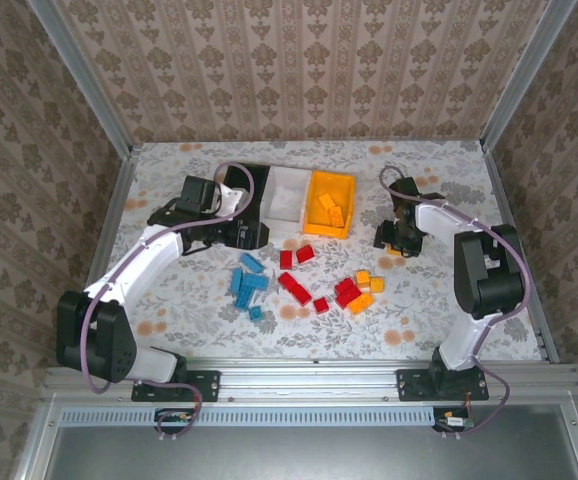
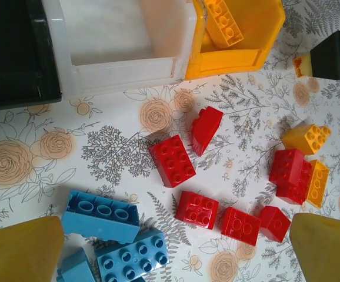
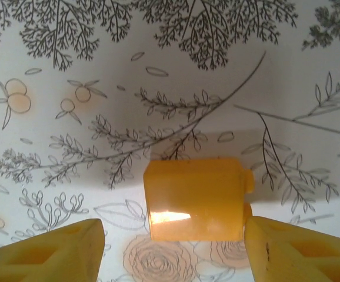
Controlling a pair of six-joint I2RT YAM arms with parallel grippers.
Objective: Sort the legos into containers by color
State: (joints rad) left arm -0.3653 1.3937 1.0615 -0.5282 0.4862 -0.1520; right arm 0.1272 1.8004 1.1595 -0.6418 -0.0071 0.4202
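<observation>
Right gripper (image 3: 173, 235) straddles orange-yellow brick (image 3: 193, 200) on table, right of orange-yellow bin (image 1: 316, 222). Jaws apart, not yet pinching. I'd centre it, squeeze flat sides squarely. Left gripper (image 2: 176, 229) wide open, empty, above red bricks (image 2: 196, 208).

Mixed legos (image 1: 295, 288) lie loose near the containers (image 1: 287, 196) (orange one part-filled).

Your table (image 1: 169, 170), under a flowered cloth, carries a row of three bins (image 1: 287, 195) at the far middle. Nearer you lie blue bricks (image 1: 247, 280), red bricks (image 1: 294, 285) and orange bricks (image 1: 364, 295), with one orange brick (image 3: 193, 200) apart at right.
</observation>
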